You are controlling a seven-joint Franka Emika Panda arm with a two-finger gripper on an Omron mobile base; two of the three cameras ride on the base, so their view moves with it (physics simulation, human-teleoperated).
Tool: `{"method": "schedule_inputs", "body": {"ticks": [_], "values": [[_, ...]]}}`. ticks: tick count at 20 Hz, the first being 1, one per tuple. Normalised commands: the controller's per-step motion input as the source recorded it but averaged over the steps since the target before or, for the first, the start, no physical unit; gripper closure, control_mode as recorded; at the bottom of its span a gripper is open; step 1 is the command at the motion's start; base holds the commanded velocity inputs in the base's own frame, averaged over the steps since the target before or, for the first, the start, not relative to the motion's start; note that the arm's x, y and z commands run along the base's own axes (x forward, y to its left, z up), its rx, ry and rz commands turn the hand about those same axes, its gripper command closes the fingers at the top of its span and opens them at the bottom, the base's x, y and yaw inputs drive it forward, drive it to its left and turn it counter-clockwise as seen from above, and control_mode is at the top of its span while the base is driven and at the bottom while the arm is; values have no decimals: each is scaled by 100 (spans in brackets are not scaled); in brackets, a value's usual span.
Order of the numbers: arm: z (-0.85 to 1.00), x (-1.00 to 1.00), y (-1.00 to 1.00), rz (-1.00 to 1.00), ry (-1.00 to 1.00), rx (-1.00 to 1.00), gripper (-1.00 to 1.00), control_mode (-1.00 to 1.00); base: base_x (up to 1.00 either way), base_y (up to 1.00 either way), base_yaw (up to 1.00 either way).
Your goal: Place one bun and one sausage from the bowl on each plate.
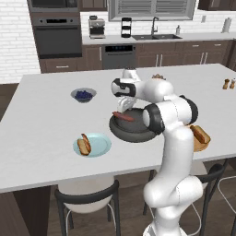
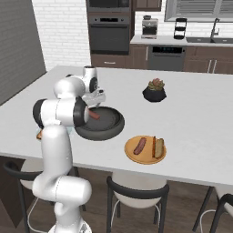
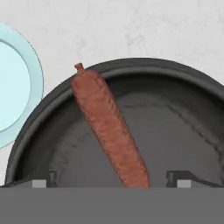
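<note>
We count the orange-brown plate (image 2: pixel 145 158) as done: it carries a sausage and a bun side by side. The pale blue plate (image 1: pixel 100 146) has a bun (image 1: pixel 84 144) on it, looks like no sausage yet, though the small brown bits there are hard to read. So what's left, we judge, is one link to move. That last sausage (image 3: pixel 110 131) lies in the dark-grey bowl (image 3: pixel 183 127), resting up the bowl's sloped wall on the side nearest the blue plate, its knotted tip at the rim. In the hand view its long axis runs diagonal, tip toward upper left, other end down between the finger tips. The gripper (image 3: pixel 113 179) hangs over the bowl directly above the link, fingers spread wide apart, one either side of it, clamped on nothing. Fingers roughly straddle the link crosswise, so we'd guess a close here would catch it.
</note>
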Motion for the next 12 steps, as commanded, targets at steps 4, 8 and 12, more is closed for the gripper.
{"method": "schedule_inputs", "body": {"ticks": [4,8,12], "values": [[-52,41,1,0,0,0,-100,-100,0,0,0],[-48,22,4,0,0,0,-100,-100,0,0,0],[-39,-34,12,0,0,0,-100,-100,0,0,0]]}}
